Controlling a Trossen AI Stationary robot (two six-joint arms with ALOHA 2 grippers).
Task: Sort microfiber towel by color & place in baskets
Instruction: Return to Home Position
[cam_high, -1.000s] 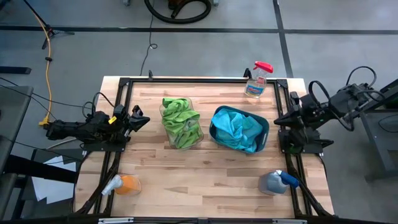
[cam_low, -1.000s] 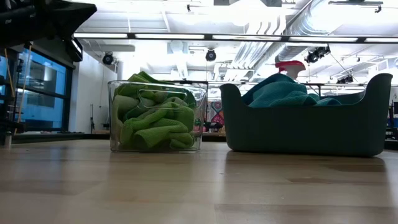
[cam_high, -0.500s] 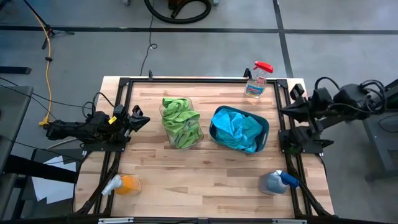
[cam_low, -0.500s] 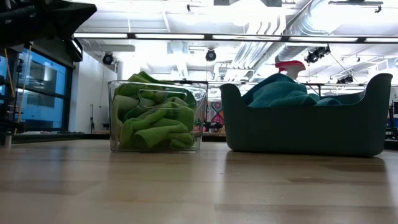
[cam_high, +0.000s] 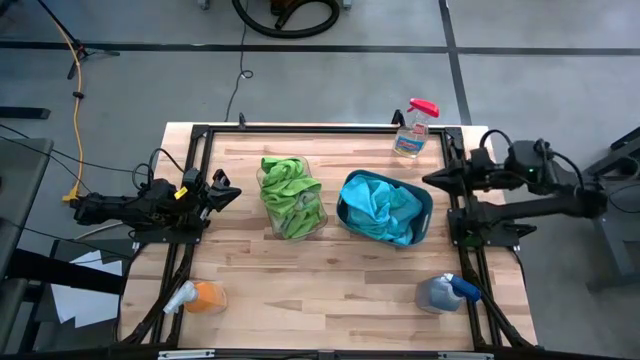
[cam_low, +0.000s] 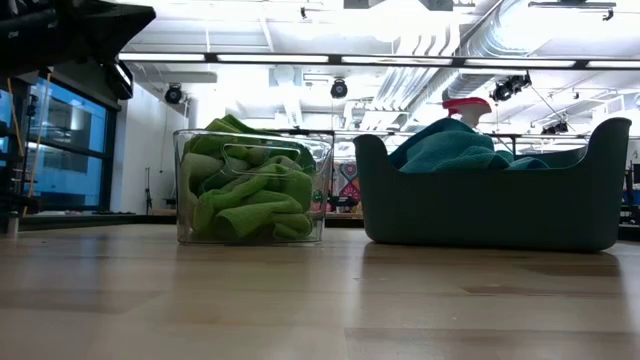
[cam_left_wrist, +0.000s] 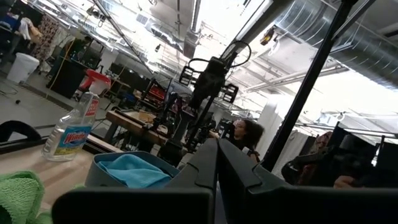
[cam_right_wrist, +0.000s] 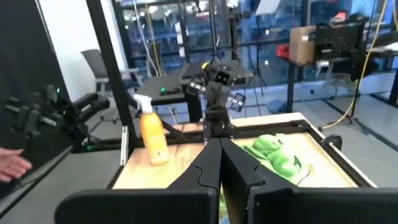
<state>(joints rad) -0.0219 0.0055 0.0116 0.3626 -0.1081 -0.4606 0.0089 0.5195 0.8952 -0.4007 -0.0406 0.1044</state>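
Green microfiber towels (cam_high: 290, 190) fill the clear basket (cam_low: 252, 188) at the table's middle. Blue towels (cam_high: 387, 212) lie heaped in the dark teal basket (cam_high: 345, 192) just right of it, rising above its rim (cam_low: 495, 195). Both baskets stand on their bases on the wood. My left gripper (cam_high: 230, 193) rests shut at the table's left edge, pointing toward the clear basket. My right gripper (cam_high: 430, 180) hangs shut above the right edge, pointing level toward the teal basket. In both wrist views the shut fingers (cam_left_wrist: 216, 168) (cam_right_wrist: 219, 165) have nothing between them.
A clear spray bottle with a red cap (cam_high: 413, 128) stands at the far right, an orange one (cam_high: 200, 297) stands at the near left, and a blue one (cam_high: 446, 292) at the near right. Black frame rails (cam_high: 470, 250) run along both side edges. A person's hand (cam_right_wrist: 12, 165) shows beyond the table.
My right arm has swung round above the table's right edge and sunk a little. Its gripper now points straight toward the table's left, level, and has stayed shut. The baskets and towels have not moved.
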